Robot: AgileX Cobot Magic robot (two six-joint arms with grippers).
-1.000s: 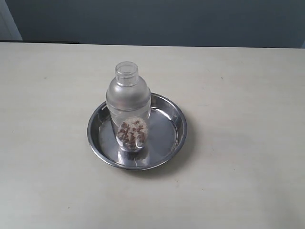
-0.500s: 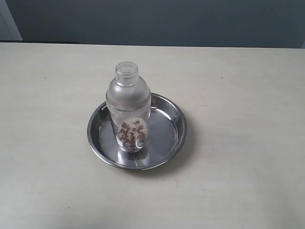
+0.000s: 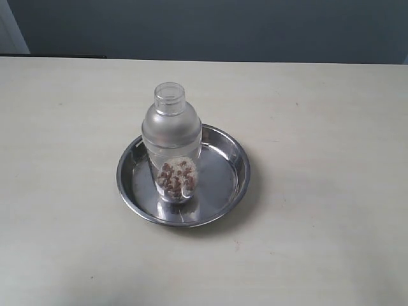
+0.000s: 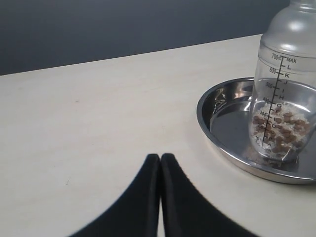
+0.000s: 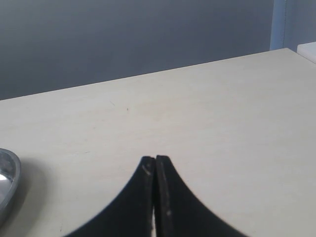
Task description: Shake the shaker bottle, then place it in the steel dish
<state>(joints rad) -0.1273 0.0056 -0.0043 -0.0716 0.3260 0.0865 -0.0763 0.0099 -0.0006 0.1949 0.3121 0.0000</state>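
The clear shaker bottle point(image 3: 172, 143) stands upright inside the steel dish point(image 3: 226, 172), brown and white grains resting at its bottom. From the left wrist camera the shaker bottle point(image 4: 286, 89) and the steel dish point(image 4: 224, 106) lie off to one side. My left gripper point(image 4: 160, 157) is shut and holds nothing, well apart from the dish. My right gripper point(image 5: 155, 158) is also shut and holds nothing; only the steel dish's rim point(image 5: 9, 185) shows at that picture's edge. Neither gripper appears in the exterior view.
The pale table point(image 3: 319, 108) stretches all round the dish. Its far edge meets a dark blue-grey wall point(image 3: 223, 29). A table corner point(image 5: 291, 52) lies beyond the right gripper.
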